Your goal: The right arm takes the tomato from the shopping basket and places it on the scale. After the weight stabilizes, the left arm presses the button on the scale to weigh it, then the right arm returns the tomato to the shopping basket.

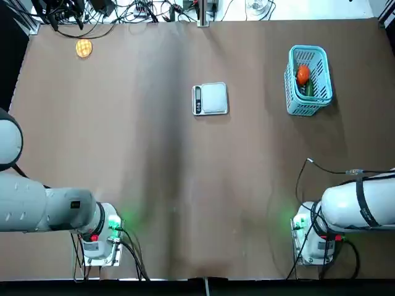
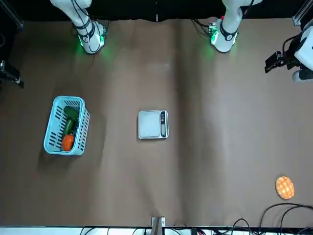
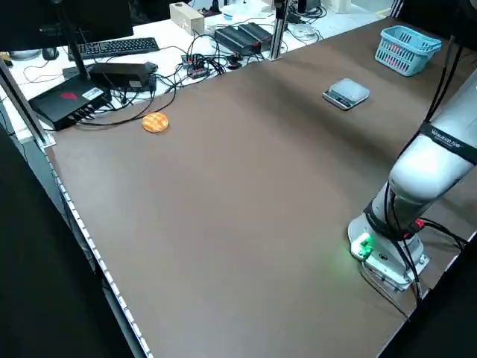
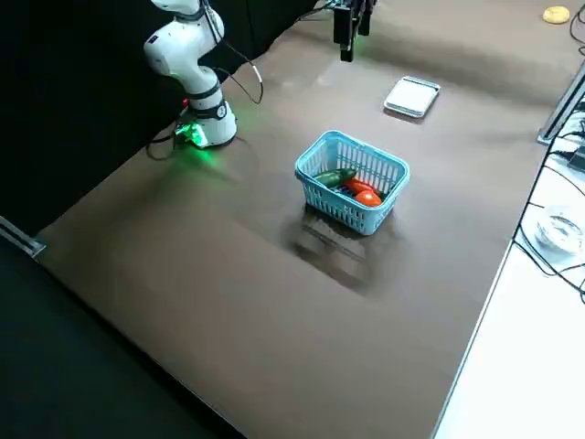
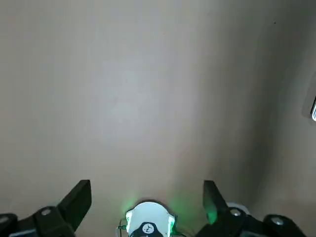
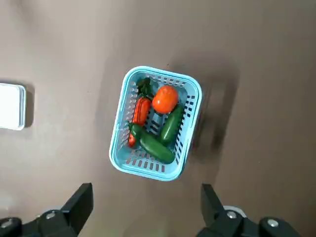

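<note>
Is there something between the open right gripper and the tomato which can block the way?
Nothing visible stands between the right gripper and the tomato. The tomato lies inside the shopping basket, open on top, though vegetables lie close beside it.

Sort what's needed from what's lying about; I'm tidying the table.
For the job:
- tomato
- shopping basket
- scale

Just lying about:
- green vegetables in the basket
- carrot-like orange vegetable
- waffle-like disc

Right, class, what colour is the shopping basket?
The shopping basket is light blue; the right wrist view shows it best.
</note>
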